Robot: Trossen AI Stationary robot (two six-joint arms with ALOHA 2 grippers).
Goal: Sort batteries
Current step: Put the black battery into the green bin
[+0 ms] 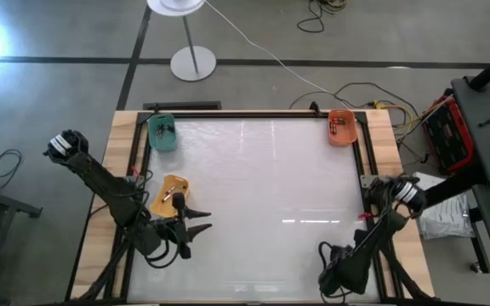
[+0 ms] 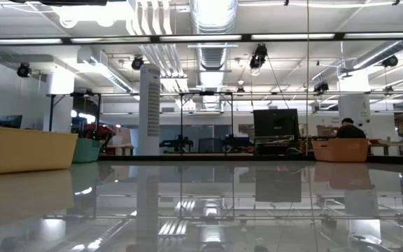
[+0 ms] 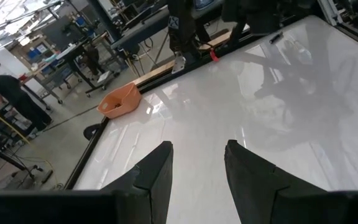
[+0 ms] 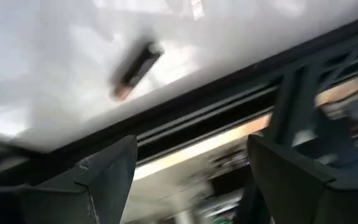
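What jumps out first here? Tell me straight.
Three coloured bins ring the white table: a green bin at the far left corner, an orange bin at the far right, a yellow bin beside the left gripper. The right gripper hangs open near a lone battery.

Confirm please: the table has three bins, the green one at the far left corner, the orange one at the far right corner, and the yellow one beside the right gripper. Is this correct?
One detail is wrong. The high view shows the yellow bin beside the left gripper, not the right gripper. The green bin and the orange bin are where you said.
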